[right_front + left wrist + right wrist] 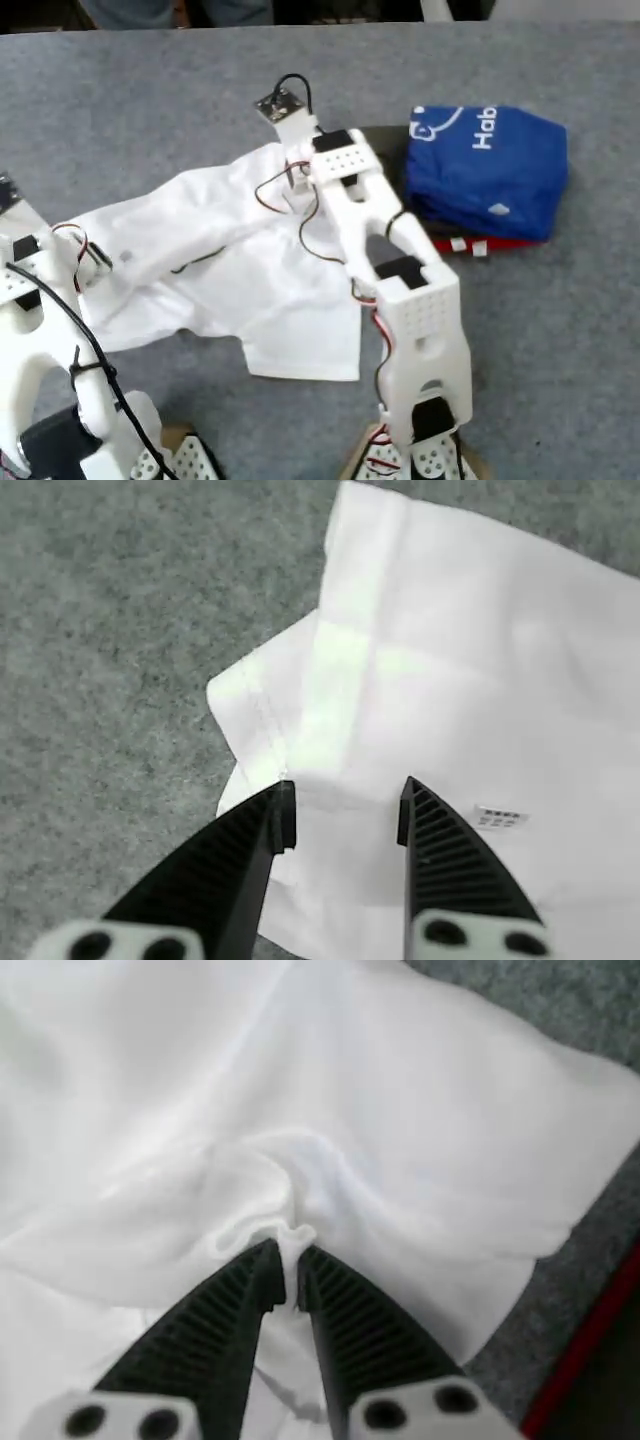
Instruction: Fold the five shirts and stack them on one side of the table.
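The right pincer [290,1260] is nipped narrow on a raised fold of the white shirt [250,290], near its far edge. The left pincer [345,810] stands part open over the same shirt's end, toward the left edge of the surface [570,350]. The shirt's long axis runs between them. Toward the right edge, a folded blue shirt [490,170] tops a red shirt [500,244], perhaps with more beneath.

Fingers [225,1315] of my right pincer [288,1258]: black plastic, ribbed, matt; my arm shells [425,310] are smooth white plastic. I find the white shirt [250,270] thin matt cloth, creased; the blue shirt [490,170] likewise cloth. The table [150,100] covering is grey, rough, felt-like.
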`<state>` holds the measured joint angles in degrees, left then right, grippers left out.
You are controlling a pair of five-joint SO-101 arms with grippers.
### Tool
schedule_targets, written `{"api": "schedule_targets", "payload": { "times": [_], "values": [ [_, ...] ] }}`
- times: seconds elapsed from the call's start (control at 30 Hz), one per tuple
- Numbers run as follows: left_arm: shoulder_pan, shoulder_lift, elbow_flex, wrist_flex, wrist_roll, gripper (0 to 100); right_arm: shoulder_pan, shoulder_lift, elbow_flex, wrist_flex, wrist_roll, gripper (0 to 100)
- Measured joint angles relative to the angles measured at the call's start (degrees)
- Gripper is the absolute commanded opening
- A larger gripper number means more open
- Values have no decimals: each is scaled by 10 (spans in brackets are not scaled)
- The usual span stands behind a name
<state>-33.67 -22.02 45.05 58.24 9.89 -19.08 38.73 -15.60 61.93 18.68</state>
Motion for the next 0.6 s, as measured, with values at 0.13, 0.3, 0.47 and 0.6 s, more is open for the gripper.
{"api": "schedule_targets", "payload": {
  "times": [0.13, 0.3, 0.47, 0.6],
  "values": [
    [-4, 47, -16, 4, -73, 184, 0, 0, 0, 0, 0, 12],
    [-52, 113, -75, 25, -124, 184, 0, 0, 0, 0, 0, 12],
    [-57, 178, -118, 42, -149, 184, 0, 0, 0, 0, 0, 12],
    [-25, 207, -130, 67, -151, 184, 0, 0, 0, 0, 0, 12]
  ]
}}
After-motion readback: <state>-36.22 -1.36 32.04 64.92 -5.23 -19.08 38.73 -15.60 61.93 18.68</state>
